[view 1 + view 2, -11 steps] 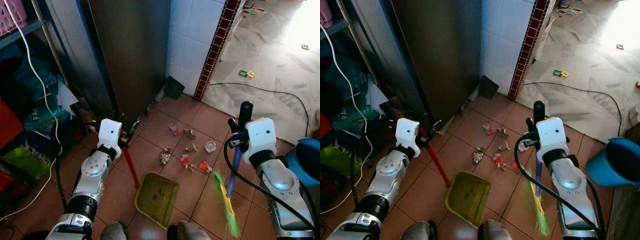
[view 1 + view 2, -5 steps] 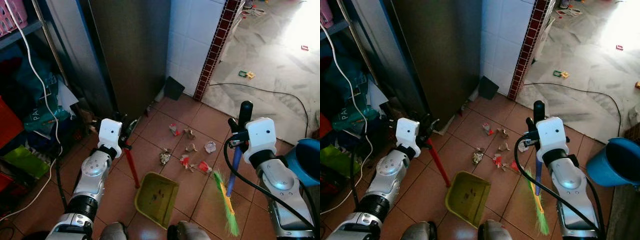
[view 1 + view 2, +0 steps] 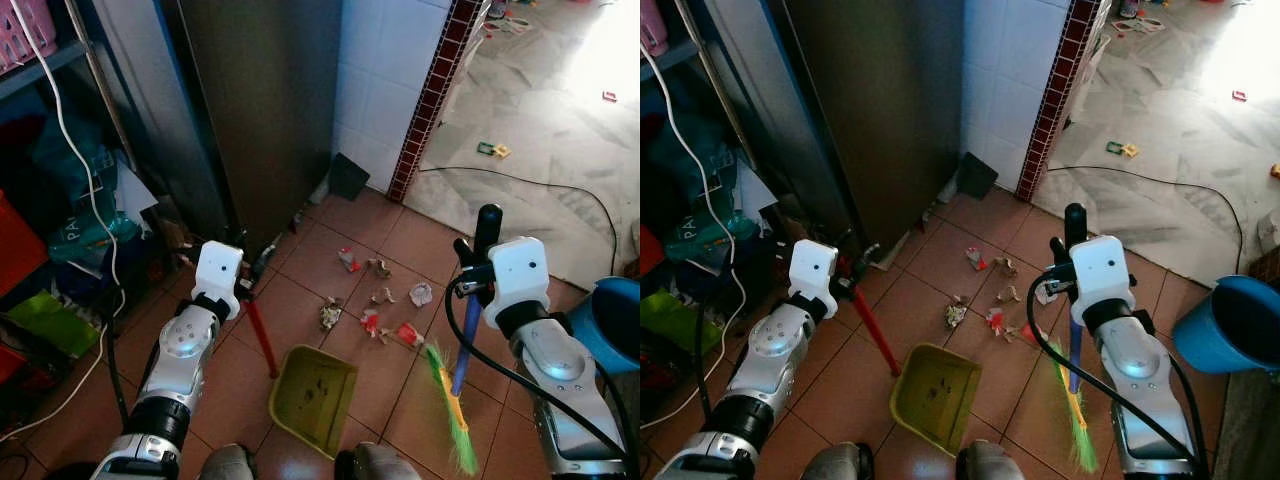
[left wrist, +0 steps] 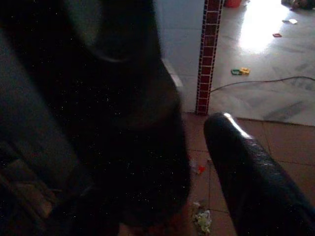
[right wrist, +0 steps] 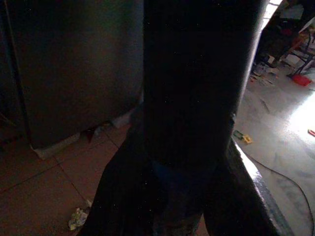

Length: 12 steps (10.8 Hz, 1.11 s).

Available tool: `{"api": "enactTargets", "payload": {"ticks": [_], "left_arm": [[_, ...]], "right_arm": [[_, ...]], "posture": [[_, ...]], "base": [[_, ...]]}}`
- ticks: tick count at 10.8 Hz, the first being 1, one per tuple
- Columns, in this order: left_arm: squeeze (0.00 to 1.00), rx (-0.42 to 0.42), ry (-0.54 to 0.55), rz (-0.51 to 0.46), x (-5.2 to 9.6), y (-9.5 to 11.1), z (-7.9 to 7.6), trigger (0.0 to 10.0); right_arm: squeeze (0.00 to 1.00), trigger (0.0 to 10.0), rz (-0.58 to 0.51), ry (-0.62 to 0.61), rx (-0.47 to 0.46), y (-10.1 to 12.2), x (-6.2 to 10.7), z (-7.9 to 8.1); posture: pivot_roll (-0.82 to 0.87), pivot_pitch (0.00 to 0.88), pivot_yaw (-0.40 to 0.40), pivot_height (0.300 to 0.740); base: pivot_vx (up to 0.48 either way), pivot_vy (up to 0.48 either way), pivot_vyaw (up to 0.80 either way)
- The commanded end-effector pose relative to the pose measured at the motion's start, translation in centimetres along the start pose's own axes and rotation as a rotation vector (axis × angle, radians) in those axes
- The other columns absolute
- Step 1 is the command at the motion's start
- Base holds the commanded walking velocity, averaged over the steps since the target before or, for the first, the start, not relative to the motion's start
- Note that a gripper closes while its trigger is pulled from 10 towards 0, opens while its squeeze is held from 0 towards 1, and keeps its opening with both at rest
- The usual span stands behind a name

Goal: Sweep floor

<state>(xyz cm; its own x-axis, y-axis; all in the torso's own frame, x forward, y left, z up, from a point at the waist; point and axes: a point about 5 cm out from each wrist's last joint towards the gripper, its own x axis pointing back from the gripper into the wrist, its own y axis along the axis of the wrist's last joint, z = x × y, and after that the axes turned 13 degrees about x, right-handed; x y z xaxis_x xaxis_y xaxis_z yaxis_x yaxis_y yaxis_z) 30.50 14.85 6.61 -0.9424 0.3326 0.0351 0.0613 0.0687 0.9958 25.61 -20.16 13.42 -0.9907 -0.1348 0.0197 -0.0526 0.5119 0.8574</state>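
Right gripper (image 3: 470,262) clamps the blue-handled, green-bristled broom (image 3: 452,400); left gripper (image 3: 250,283) is open around the red handle of the yellow dustpan (image 3: 313,395); litter (image 3: 378,310) lies beyond the dustpan.

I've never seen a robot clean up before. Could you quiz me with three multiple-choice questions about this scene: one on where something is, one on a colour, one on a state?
1. Where do the scattered paper scraps lie?
A. inside the blue plastic bucket
B. on the brown tiled floor beyond the dustpan
C. on a shelf

2. What colour is the plastic dustpan?
A. olive-green
B. white
C. black

3. What does the right hand hold?
A. nothing
B. a cable
C. the blue-handled broom with green bristles

Answers: 1 B, scraps sit on tiles; 2 A, its pan shows green; 3 C, fingers wrap the handle.
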Motion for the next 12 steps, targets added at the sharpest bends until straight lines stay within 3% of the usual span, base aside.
{"api": "enactTargets", "payload": {"ticks": [1,2,3,4,6,7,12], "left_arm": [[0.0,-0.016,0.002,0.001,0.1,0.1,0.1,10.0],[0.0,-0.018,0.001,-0.002,0.1,0.3,0.0,10.0],[0.42,0.003,0.004,-0.008,0.3,0.3,0.0,10.0],[1.0,0.009,0.005,-0.013,0.5,0.3,-0.2,10.0],[1.0,-0.001,0.006,-0.007,0.9,0.1,-0.3,10.0],[0.0,0.0,0.007,-0.007,1.0,0.1,-0.4,10.0],[0.0,0.023,0.01,-0.016,1.5,0.4,-0.7,10.0]], "right_arm": [[0.0,10.0,-0.027,-0.012,0.025,0.5,-0.1,-0.4],[0.0,10.0,-0.027,-0.01,0.026,0.4,-0.1,-0.4],[0.0,10.0,-0.027,-0.006,0.025,0.4,-0.2,-0.3],[0.0,10.0,-0.028,-0.001,0.024,0.4,-0.2,-0.2],[0.0,10.0,-0.03,0.004,0.022,0.4,-0.4,-0.1],[0.0,10.0,-0.03,0.005,0.023,0.3,-0.4,-0.1],[0.0,10.0,-0.032,0.012,0.025,0.3,-0.5,-0.1]], "posture": [[-0.14,0.118,-0.047,0.74],[-0.14,0.117,-0.05,0.74],[-0.14,0.117,-0.05,0.74],[-0.13,0.116,-0.053,0.74],[-0.13,0.112,-0.055,0.74],[-0.13,0.11,-0.054,0.74],[-0.12,0.109,-0.06,0.74]], "base": [[0.0,0.0,0.0],[0.0,0.0,0.0],[0.0,0.0,0.0],[0.0,0.0,0.0],[0.0,0.0,0.0],[0.0,0.0,0.0],[0.0,0.0,0.0]]}}
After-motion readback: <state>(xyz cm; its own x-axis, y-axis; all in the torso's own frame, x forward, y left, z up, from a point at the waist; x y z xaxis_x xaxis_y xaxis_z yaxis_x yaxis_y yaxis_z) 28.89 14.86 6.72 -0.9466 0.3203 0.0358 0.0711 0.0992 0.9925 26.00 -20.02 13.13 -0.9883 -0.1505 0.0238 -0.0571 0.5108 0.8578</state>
